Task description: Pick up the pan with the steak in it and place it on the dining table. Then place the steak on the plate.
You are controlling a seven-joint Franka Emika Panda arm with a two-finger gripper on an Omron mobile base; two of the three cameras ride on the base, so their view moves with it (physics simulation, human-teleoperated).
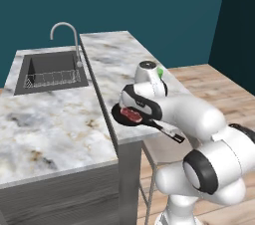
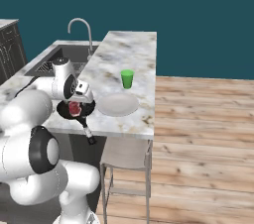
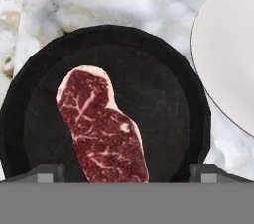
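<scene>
The black pan (image 3: 161, 94) rests on the marble dining table (image 3: 124, 0) near its front edge, its long handle (image 2: 88, 131) sticking out past the edge. The red marbled steak (image 3: 101, 126) lies in the pan, left of centre in the hand view. Just to the pan's right sits the pale plate (image 3: 228, 54), bare. My gripper (image 3: 128, 172) hovers straight above the pan, open wide, with one fingertip (image 3: 47, 173) on each side of the steak and nothing held. In the base views the hand (image 2: 79, 91) covers part of the pan (image 1: 117, 115) and the steak (image 1: 130, 114).
A green cup (image 2: 127, 78) stands on the table behind the plate (image 2: 118, 104). A sink (image 1: 50, 72) with a curved faucet (image 1: 64, 27) lies in the lower counter to the left. A stool (image 2: 126, 153) stands under the table's front edge, on wood floor.
</scene>
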